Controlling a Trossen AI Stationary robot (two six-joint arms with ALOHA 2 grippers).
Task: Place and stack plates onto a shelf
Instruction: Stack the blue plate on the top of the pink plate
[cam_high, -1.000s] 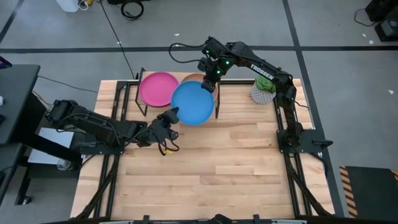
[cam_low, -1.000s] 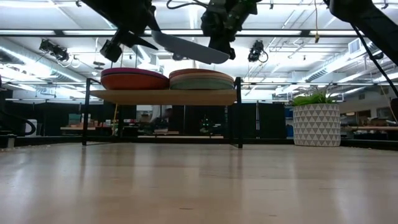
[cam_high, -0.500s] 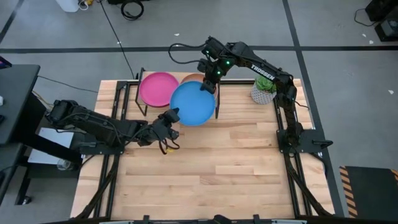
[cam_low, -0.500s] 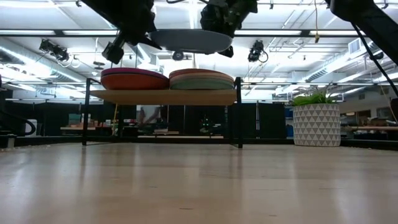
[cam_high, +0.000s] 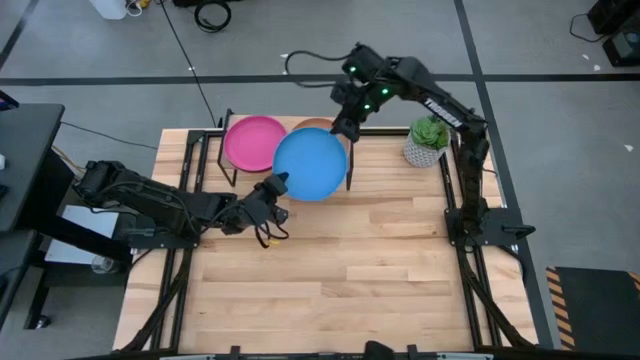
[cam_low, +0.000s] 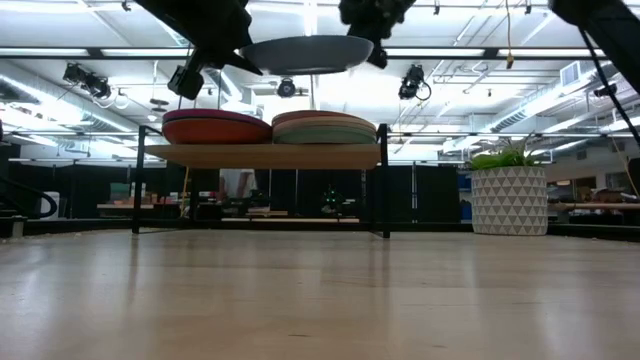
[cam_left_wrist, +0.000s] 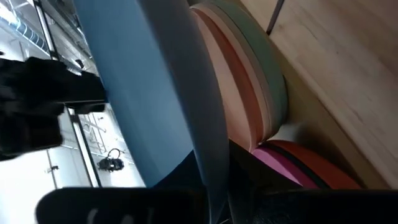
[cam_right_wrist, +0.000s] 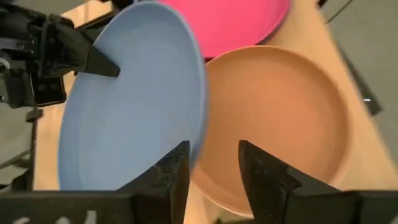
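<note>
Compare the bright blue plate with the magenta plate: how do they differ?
The bright blue round matte plate hangs in the air; the magenta round matte plate lies on a stack on the wooden shelf. The left end effector grips the blue plate; nothing holds the magenta one. The blue plate looks tilted, the magenta one level; both look equally large.

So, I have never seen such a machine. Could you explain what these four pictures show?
This is a robot with two dark arms at a wooden table. One picture looks down from above, one looks level across the table, two come from cameras on the wrists. The left gripper holds a blue plate by its rim, in the air above a small shelf. The right gripper is open near the plate's far edge. The shelf carries two piles of plates, one pink on top, one orange. A potted plant stands nearby.
</note>
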